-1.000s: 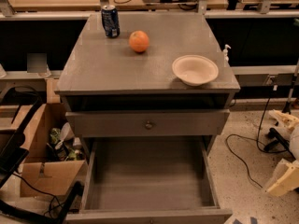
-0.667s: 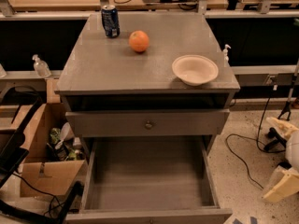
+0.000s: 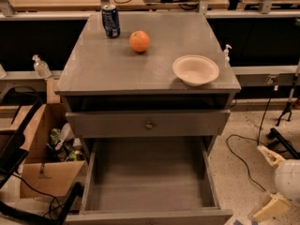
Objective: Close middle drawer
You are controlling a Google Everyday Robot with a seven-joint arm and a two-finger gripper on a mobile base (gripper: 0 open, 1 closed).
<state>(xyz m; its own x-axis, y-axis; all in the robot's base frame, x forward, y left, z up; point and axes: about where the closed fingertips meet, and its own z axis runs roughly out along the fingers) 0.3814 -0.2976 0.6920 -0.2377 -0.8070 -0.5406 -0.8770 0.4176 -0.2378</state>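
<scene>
Camera view: middle drawer point(image 3: 147, 177) pulled far out from front of grey cabinet point(image 3: 117, 74), directly under knobbed top drawer point(image 3: 187, 123). Gripper point(image 3: 258, 182) low over floor right of cabinet, near open drawer's right wall, not touching; fingers spread, grasping nothing. On cabinet top: soda can point(image 3: 111, 20) back left, orange point(image 3: 139, 41) near can, white bowl point(image 3: 195, 70) front right. Cardboard box point(image 3: 44, 172) on floor left of cabinet.

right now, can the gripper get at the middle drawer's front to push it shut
Probably yes: the gripper sits just right of the pulled-out middle drawer, fingers apart, with only floor and a thin cable between them.
</scene>
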